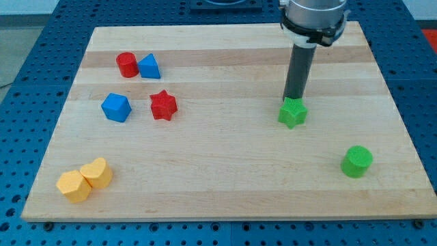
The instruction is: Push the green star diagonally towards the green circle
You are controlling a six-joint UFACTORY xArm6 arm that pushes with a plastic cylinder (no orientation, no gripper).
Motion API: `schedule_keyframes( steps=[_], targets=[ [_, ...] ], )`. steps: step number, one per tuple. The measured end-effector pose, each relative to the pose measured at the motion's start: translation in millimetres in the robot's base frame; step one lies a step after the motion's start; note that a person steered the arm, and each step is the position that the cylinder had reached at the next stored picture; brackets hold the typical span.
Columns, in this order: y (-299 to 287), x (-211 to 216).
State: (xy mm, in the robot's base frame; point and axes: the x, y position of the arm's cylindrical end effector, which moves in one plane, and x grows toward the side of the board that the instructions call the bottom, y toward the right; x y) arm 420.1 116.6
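The green star lies right of the board's middle. The green circle stands lower and further to the view's right, near the board's right edge. My tip is right at the star's upper edge, touching it or nearly so, with the dark rod rising straight up from there to the arm's grey flange at the view's top.
A red cylinder and a blue triangle sit together at upper left. A blue block and a red star lie below them. Two yellow blocks touch at lower left. The wooden board ends just right of the green circle.
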Motion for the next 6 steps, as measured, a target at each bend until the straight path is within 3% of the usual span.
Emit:
schedule_keyframes(
  steps=[2,3,4,5,6],
  targets=[
    [-28.2,-40.6],
    [-28.6,-5.5],
    [25.7,47.0],
    [64.2,69.8],
    [61.5,49.3]
  ],
)
